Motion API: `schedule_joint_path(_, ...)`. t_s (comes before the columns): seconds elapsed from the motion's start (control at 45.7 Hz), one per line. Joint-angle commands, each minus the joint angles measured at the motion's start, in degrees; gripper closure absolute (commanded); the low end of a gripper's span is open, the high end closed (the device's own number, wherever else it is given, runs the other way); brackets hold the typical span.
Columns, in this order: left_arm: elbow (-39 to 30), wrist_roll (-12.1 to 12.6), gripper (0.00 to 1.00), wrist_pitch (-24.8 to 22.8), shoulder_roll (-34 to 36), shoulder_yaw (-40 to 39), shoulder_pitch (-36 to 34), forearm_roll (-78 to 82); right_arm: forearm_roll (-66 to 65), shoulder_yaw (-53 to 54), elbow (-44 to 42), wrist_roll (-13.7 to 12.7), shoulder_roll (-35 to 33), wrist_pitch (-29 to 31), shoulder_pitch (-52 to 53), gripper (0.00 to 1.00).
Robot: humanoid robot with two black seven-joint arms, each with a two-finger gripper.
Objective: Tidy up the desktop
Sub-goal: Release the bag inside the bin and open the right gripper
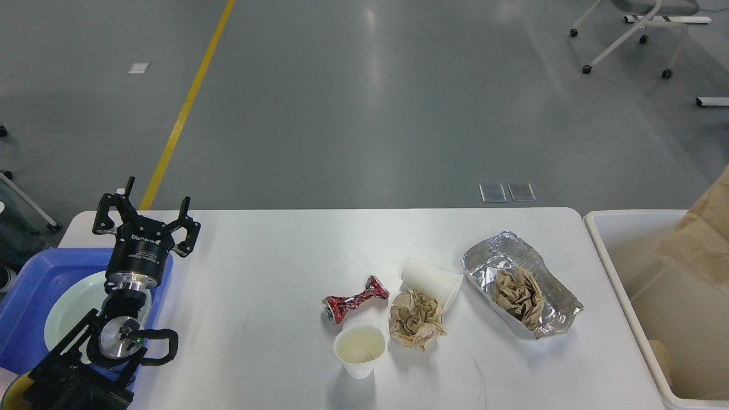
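Nearest the lens, an upright paper cup point(359, 349) stands on the white surface point(267, 273), touching a brown paper wad point(416, 318), with a crushed red can point(354, 300) just behind. Left hand point(147, 214) hovers over the blue tray point(28, 302), fingers apart, holding nothing, well apart from the litter. Right hand is out of view. Risk: reaching into that tight cluster could topple the cup or roll the can away.

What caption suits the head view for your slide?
Open left gripper above the blue tray; crushed can, cups and crumpled paper litter the desktop.
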Motion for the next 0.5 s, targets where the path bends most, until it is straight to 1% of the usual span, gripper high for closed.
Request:
schedule_joint_path(0.0,0.00,0.01,0.04,0.00,-0.02,0.00,0.00,0.00,0.01,9.04,-9.31,-0.11,1.02,-2.37,-14.77,1.00)
schedule_joint_path(0.131,0.00,0.01,0.04,0.00,-0.02,0.00,0.00,0.00,-0.07,17.21,-14.84,-0.46,4.53,-10.54,-26.03,1.00)
schedule_joint_path(0.263,0.00,0.01,0.04,0.00,-0.02,0.00,0.00,0.00,0.01,22.14,-23.71,-2.57,10.24,-17.05,-36.66,1.00)
schedule_joint_path(0.438,0.00,0.01,0.04,0.00,-0.02,0.00,0.00,0.00,-0.16,27.15,-38.22,-2.92,18.76,-18.55,-48.62,1.00)
schedule_joint_path(0.481,0.00,0.01,0.04,0.00,-0.02,0.00,0.00,0.08,-0.07,27.86,-40.51,-3.45,20.44,-18.64,-50.29,1.00)
